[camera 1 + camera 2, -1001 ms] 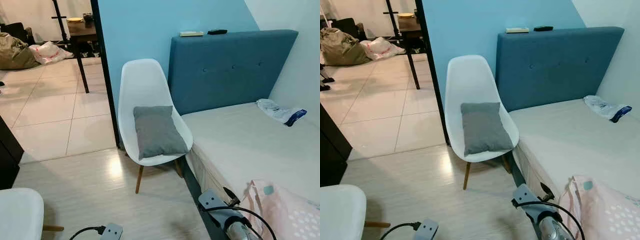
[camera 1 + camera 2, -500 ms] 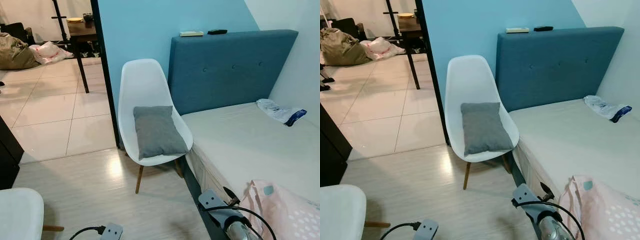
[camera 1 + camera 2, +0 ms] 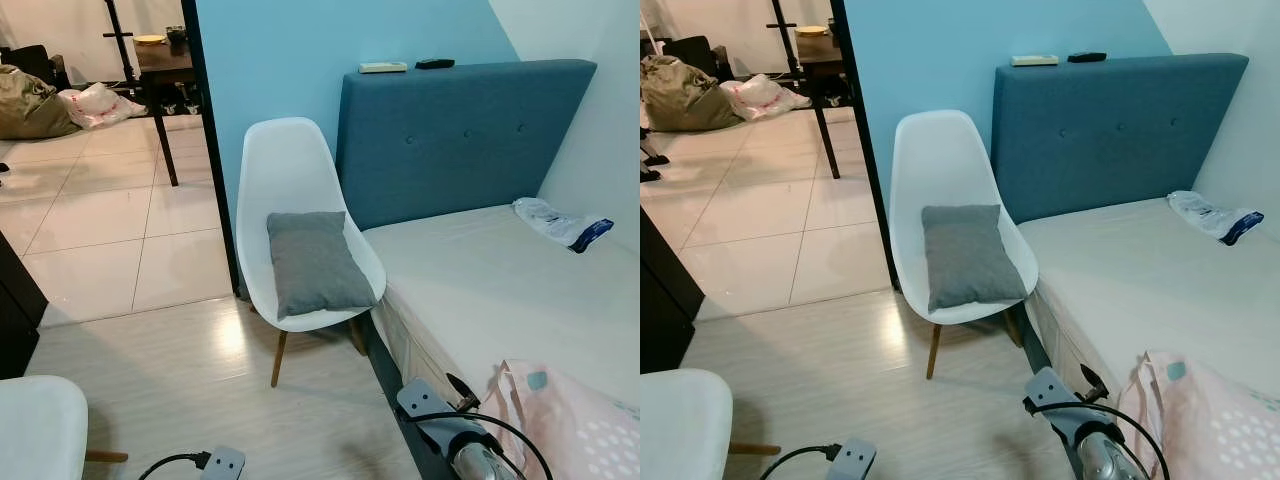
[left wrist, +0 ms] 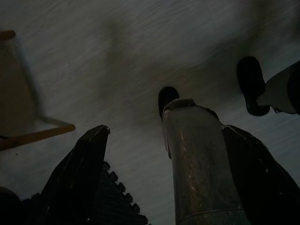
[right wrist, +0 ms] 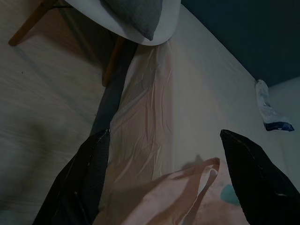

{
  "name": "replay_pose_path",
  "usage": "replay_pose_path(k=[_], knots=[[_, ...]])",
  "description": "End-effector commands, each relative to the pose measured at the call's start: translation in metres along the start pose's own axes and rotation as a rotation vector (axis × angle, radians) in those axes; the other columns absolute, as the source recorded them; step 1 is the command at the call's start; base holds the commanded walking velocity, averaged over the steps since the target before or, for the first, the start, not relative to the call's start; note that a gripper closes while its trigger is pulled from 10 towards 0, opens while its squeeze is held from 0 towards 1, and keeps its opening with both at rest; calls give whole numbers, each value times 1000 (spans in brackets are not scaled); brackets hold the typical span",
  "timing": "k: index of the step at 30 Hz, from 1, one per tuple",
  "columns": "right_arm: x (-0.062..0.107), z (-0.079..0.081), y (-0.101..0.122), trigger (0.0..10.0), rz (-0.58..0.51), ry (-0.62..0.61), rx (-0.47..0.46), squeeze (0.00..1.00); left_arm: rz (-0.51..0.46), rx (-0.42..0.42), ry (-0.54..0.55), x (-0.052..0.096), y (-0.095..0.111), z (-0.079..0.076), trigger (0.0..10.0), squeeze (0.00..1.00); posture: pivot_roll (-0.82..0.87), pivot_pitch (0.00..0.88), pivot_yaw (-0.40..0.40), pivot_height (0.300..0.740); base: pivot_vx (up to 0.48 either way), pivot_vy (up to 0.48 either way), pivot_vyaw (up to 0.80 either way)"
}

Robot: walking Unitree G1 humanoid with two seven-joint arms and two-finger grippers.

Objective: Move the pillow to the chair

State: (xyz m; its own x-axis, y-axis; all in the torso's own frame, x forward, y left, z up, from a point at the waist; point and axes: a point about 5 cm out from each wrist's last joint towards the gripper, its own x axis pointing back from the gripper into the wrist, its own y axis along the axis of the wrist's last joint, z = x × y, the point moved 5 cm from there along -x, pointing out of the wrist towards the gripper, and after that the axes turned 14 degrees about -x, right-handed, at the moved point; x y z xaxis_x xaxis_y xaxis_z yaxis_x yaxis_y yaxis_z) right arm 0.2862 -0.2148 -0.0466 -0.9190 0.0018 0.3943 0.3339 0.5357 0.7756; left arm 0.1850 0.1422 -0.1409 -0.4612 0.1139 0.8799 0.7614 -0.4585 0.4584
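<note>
Judging the pillow (image 3: pixel 314 261) settled on the chair (image 3: pixel 290 170) at 12 o'clock, I keep both hands, left (image 4: pixel 154 178) and right (image 5: pixel 164 183), wide and empty, clear of it.

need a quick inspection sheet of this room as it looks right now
surface: pale wood-look floor, meeting beige tiles past the doorway.
job's things: grey pillow lies on the seat of the white chair, leaning on its back.
clutter: plastic packet on the bed; pink pillow at its near edge; two remotes on the blue headboard.
grippers: left gripper open, hanging over the floor; right gripper open, above the bed edge and pink pillow.
cables: black cable looped by the right arm; another by the left.
surroundings: second white chair; dark table and bags beyond.
</note>
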Motion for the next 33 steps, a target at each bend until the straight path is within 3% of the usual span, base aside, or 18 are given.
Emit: replay_pose_path(k=[1,33], knots=[[-2,-1,5,10000,-17,-6,-15,0,18,12,0,1,-6,-1,10000,0,-12,0,-48,740,0,0,0],[-4,-3,6,10000,-12,-7,-15,0,20,1,-15,0,-5,-4,10000,0,-23,0,-32,740,0,0,0]])
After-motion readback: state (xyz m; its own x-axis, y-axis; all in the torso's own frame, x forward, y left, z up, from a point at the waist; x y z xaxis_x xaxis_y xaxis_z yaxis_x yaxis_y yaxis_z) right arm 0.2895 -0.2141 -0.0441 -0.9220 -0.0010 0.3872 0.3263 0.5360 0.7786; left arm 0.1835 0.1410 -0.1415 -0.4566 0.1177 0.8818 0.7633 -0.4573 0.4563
